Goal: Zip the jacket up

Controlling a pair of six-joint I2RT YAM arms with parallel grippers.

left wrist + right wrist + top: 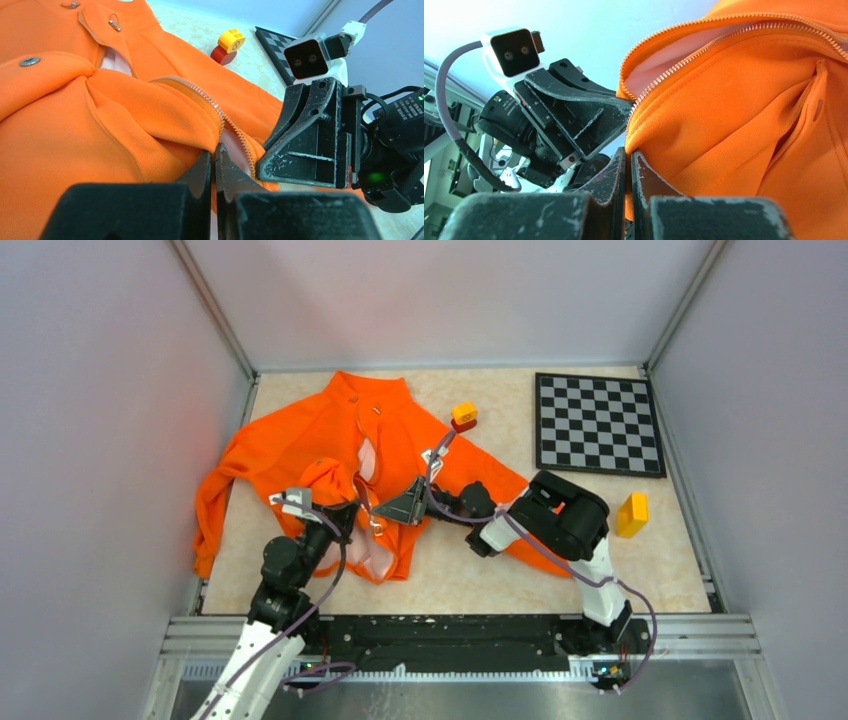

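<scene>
Large bright orange fabric jacket (300, 440) lies crumpled on the beige marble-patterned table (640, 570), spread from the far edge toward the near-left corner, front open, pale lining showing.

Left arm: rises from the near edge, elbow bent, wrist low. Left fingers (205, 167) closed tight, pinching the fabric beside the zipper's lower end.

Right arm: folded at the elbow, forearm reaching left across the table's middle. Right fingers (618, 167) also pressed together, orange hem nipped between them.

The two wrists face each other, just apart.
</scene>
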